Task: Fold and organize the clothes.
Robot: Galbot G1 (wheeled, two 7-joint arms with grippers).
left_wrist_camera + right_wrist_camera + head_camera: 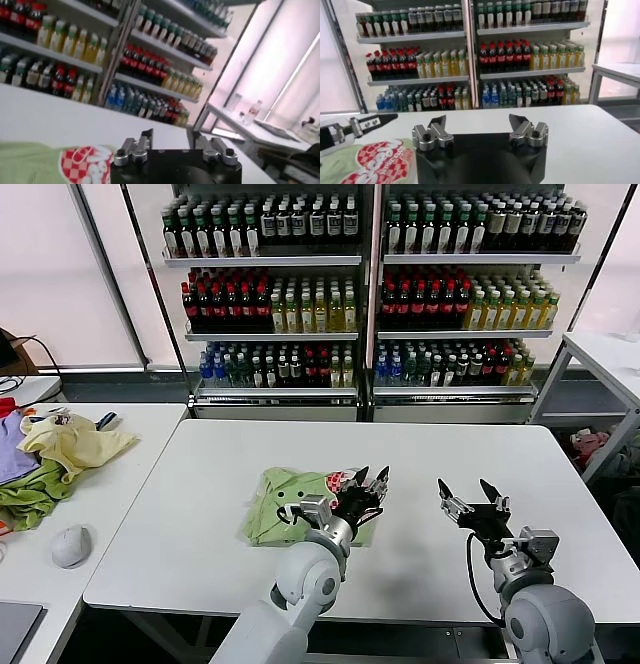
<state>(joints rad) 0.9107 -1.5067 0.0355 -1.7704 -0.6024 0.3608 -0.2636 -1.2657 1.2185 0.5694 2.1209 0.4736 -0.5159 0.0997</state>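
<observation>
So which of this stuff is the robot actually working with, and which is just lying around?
Part of the job:
- light green shirt with a red-and-white print, lying flat on the white table
- left gripper, open well above the shirt's edge
- right gripper, open over bare table, holding nothing

Just lying about:
- pile of clothes on the side table
- grey mouse
- drink shelves behind

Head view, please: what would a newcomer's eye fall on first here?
Probably the light green shirt lying flat on the white table, its red-and-white print beside the left gripper, which hangs open well above the shirt's right edge. The right gripper is open too, over bare table to the right of it. Behind, shelves of bottles fill the background, and a heap of other clothes lies on the left table.
</observation>
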